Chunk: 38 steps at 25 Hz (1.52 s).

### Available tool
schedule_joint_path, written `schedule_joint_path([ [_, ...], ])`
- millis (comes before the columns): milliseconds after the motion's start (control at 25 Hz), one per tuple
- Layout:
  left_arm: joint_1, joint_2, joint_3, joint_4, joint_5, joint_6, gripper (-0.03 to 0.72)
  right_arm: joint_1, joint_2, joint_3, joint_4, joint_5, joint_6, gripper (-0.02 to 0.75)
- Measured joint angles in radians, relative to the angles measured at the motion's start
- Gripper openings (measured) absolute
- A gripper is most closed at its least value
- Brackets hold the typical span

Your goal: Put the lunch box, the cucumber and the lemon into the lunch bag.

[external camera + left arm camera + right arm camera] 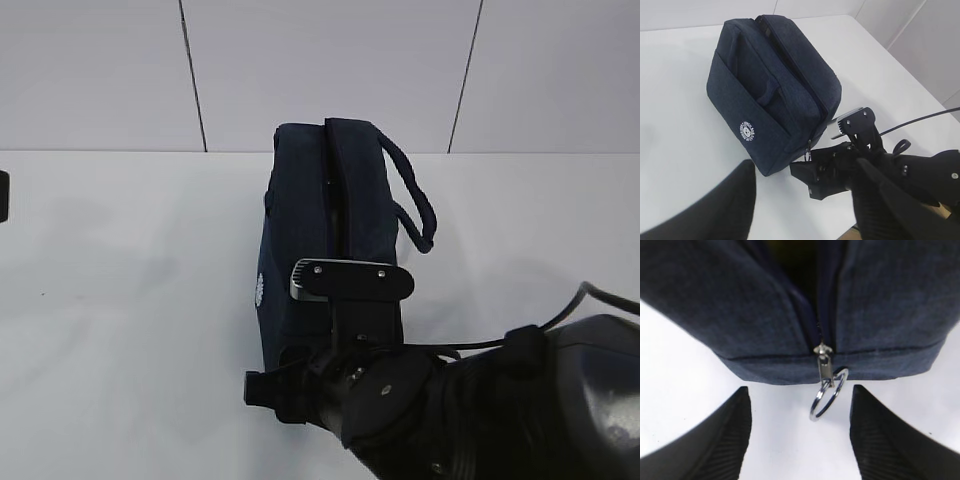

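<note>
Exterior view: the lunch bag [325, 230] stands mid-table [120, 300], bare surface on both sides; the right gripper [300, 385] sits at its near end. Left wrist view: left gripper's finger [705, 210] hangs apart from the bag, state indeterminable. Right wrist view: parted fingers [715, 440] flank the ring pull [827, 397], holding nothing.

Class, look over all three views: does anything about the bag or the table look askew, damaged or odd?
Nothing looks damaged or spilled. The lunch bag stands upright on the white table, its ring pull hanging at the near end between the open fingers of the right gripper, untouched.
</note>
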Motion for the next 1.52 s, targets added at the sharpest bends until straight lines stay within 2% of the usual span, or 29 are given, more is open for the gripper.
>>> schedule_joint_path([
  [720, 0.000, 0.000, 0.003, 0.000, 0.006, 0.000, 0.428, 0.000, 0.024, 0.000, 0.016, 0.009, 0.018, 0.477],
  [1520, 0.000, 0.000, 0.003, 0.000, 0.006, 0.000, 0.428, 0.000, 0.024, -0.001, 0.016, 0.104, 0.033, 0.475],
])
